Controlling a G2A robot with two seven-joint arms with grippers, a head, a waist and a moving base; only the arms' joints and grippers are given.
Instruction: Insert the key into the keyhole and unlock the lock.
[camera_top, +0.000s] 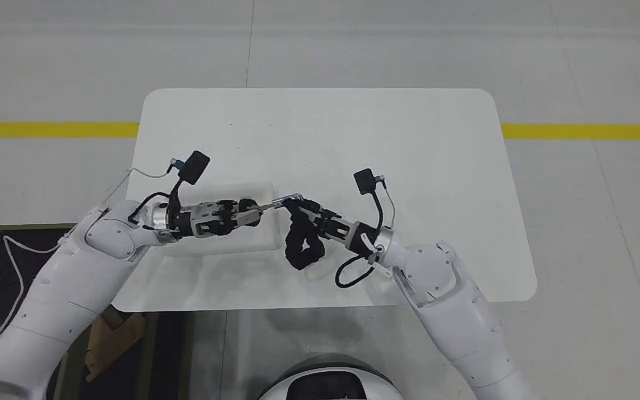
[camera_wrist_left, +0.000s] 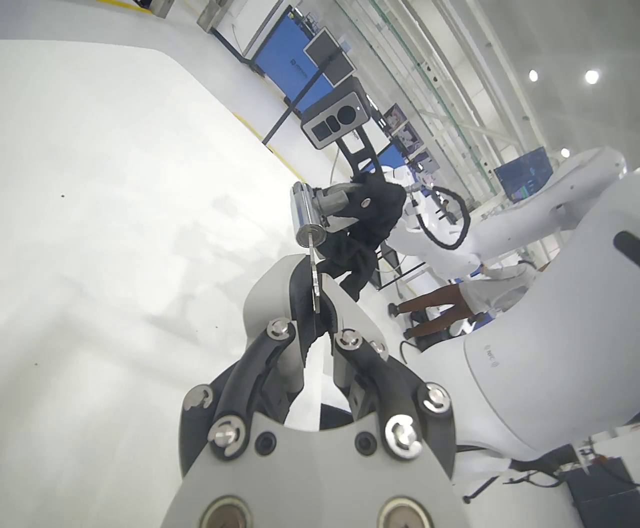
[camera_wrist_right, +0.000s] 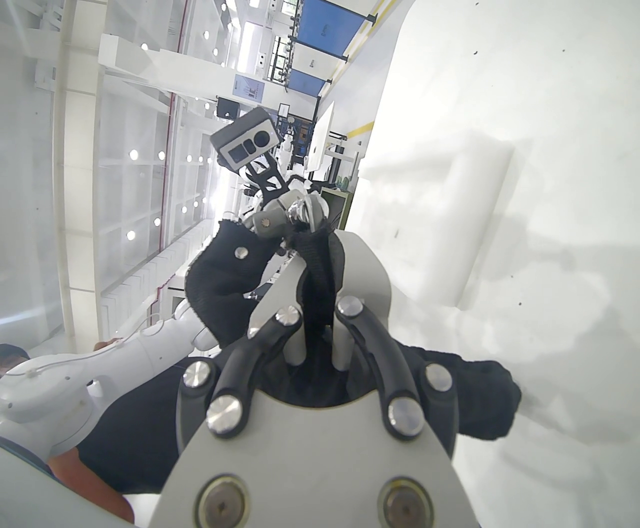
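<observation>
My left gripper (camera_wrist_left: 312, 287) (camera_top: 262, 209) is shut on a flat silver key (camera_wrist_left: 314, 280), blade pointing at the lock. The lock (camera_wrist_left: 308, 220) (camera_top: 292, 199) is a shiny metal cylinder on a black fabric-covered band (camera_wrist_left: 372, 215) (camera_top: 300, 245). The key tip sits at the keyhole on the cylinder's end face; how deep it goes I cannot tell. My right gripper (camera_wrist_right: 315, 260) (camera_top: 308, 213) is shut on the black band (camera_wrist_right: 220, 285) just behind the lock's metal end (camera_wrist_right: 282, 215). Both grippers meet above the white table (camera_top: 420, 150), near its middle.
A flat white foam pad (camera_wrist_right: 450, 215) (camera_top: 200, 243) lies on the table under the left arm. The black band's loop hangs down toward the table's front edge. The table's far half and right side are bare.
</observation>
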